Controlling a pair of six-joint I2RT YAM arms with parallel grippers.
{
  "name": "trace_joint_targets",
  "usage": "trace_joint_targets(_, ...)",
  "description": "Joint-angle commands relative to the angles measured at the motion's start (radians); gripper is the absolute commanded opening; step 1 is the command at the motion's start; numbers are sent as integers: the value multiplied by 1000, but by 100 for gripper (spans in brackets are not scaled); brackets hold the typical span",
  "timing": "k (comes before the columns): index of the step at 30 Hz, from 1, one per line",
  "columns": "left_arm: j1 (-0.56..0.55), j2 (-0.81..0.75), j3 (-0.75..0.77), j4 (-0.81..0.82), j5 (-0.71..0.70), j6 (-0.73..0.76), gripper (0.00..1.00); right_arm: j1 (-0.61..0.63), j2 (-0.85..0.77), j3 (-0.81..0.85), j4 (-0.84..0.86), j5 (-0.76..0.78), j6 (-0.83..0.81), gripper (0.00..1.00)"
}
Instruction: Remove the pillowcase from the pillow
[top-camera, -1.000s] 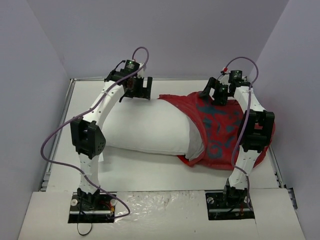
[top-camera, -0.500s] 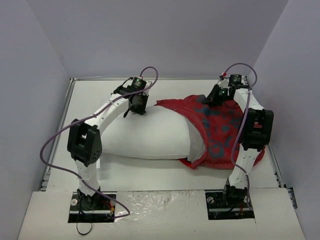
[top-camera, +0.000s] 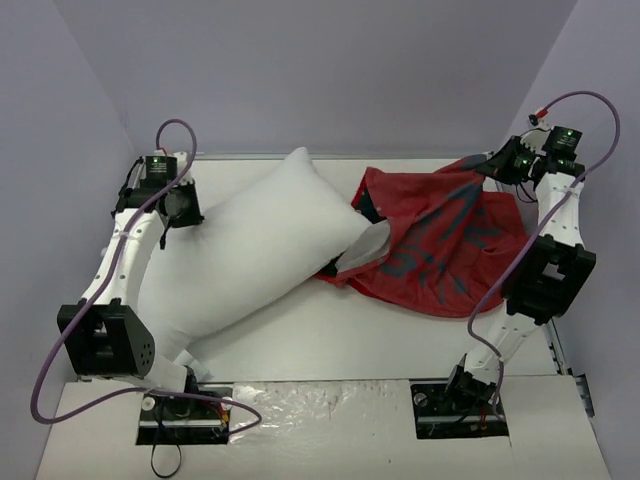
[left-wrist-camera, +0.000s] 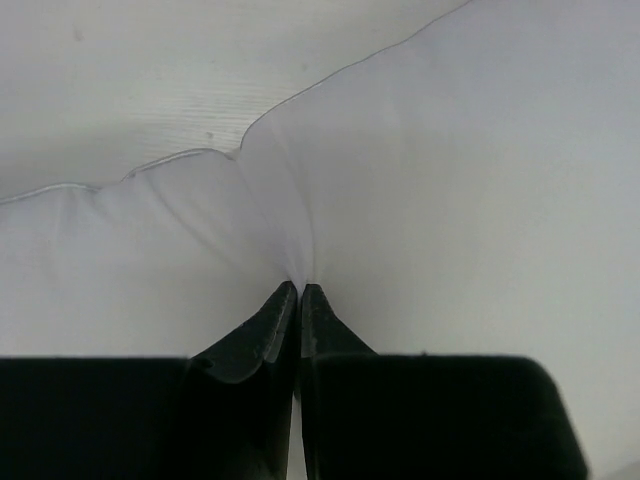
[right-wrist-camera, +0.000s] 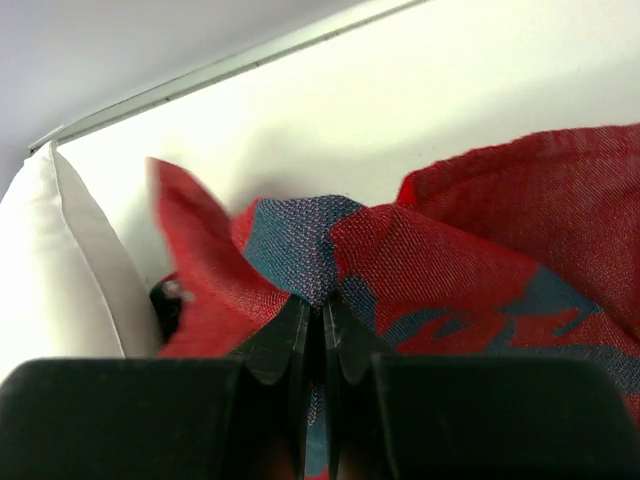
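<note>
From above, you see the pillow (top-camera: 250, 250) lying slantwise over the left half of the counter (top-camera: 330, 345). One pointed corner reaches toward the far wall and its near end lies close to the left arm's base. Nearly all of it is bare white. Only its right corner is tucked into the open mouth of the pillowcase (top-camera: 450, 250), where the two overlap. The pillowcase spreads over the right half of the counter, red with blue-grey print. Its far right corner is drawn up off the surface. Your left fingers (top-camera: 180, 205) are at the pillow's far left edge, and your right fingers (top-camera: 500, 167) are at the raised corner of the pillowcase, near the far right wall. The two sets of fingers are well apart.

In the left wrist view, your left fingers (left-wrist-camera: 288, 312) are pressed together with no visible gap. They are pinching a fold of the pillow (left-wrist-camera: 450, 200), and the white cloth puckers in creases toward the tips. A seamed edge of the pillow runs across above them.

In the right wrist view, your right fingers (right-wrist-camera: 290, 335) are likewise clamped tight, gripping a bunched peak of the pillowcase (right-wrist-camera: 440, 270). The red weave with blue patches rises from the tips. Beyond it lies white counter (right-wrist-camera: 350, 120), and a pointed corner of the pillow (right-wrist-camera: 50, 270) shows at the left edge.
</note>
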Motion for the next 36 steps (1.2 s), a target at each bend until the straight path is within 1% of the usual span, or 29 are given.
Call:
trace_joint_targets(1, 60, -56, -50, -9, 15, 15, 2, 31, -135, -15, 81, 26, -44, 0)
trace_joint_targets(3, 133, -71, -58, -6, 18, 10, 2, 47, -175, -18, 103, 32, -52, 0)
trace_joint_targets(6, 178, -90, -55, 26, 58, -36, 2, 83, -204, -7, 120, 27, -63, 0)
trace_joint_targets(7, 178, -90, -41, 51, 88, -54, 2, 92, -209, -5, 122, 17, -72, 0)
trace_joint_targets(9, 175, -82, -27, 78, 116, -139, 2, 124, -233, 1, 127, 5, -101, 0)
trace_joint_targets(10, 177, -87, -27, 120, 118, -209, 2, 132, -247, 1, 168, -3, -103, 0)
trace_joint_targets(12, 180, -111, -35, 161, 78, -280, 2, 146, -308, -8, 226, 7, -109, 0)
trace_joint_targets(13, 187, -120, -36, 183, 15, -313, 2, 155, -333, -16, 305, 18, -107, 0)
trace_joint_targets(14, 195, -140, -39, 197, -8, -371, 2, 158, -357, -30, 349, 32, -107, 0)
trace_joint_targets(15, 212, -149, -41, 213, -31, -396, 2, 161, -400, -37, 431, 68, -94, 0)
trace_joint_targets(17, 236, -174, -44, 229, -78, -471, 2, 163, -439, -60, 502, 116, -72, 0)
trace_joint_targets(18, 246, -180, -42, 230, -97, -488, 2, 163, -472, -94, 543, 170, -57, 0)
trace_joint_targets(19, 262, -185, -39, 233, -114, -505, 2, 163, -486, -114, 617, 194, -40, 0)
trace_joint_targets(22, 276, -191, -36, 250, -143, -571, 2, 179, -529, -171, 709, 280, 29, 0)
trace_joint_targets(24, 276, -182, -42, 270, -133, -587, 2, 187, -540, -186, 740, 311, 49, 0)
trace_joint_targets(26, 267, -162, -53, 284, -91, -604, 2, 196, -548, -200, 751, 333, 72, 0)
trace_joint_targets(27, 258, -154, -61, 295, -47, -602, 2, 201, -554, -211, 762, 331, 92, 0)
trace_joint_targets(29, 227, -139, -81, 315, -16, -581, 2, 219, -556, -222, 777, 319, 97, 0)
trace_joint_targets(30, 214, -134, -88, 333, 25, -564, 2, 224, -556, -219, 797, 311, 112, 0)
trace_joint_targets(32, 183, -113, -73, 327, 27, -523, 2, 238, -548, -170, 808, 300, 123, 0)
trace_joint_targets(36, 68, -85, -32, 295, -14, -489, 2, 264, -514, -65, 825, 256, 160, 0)
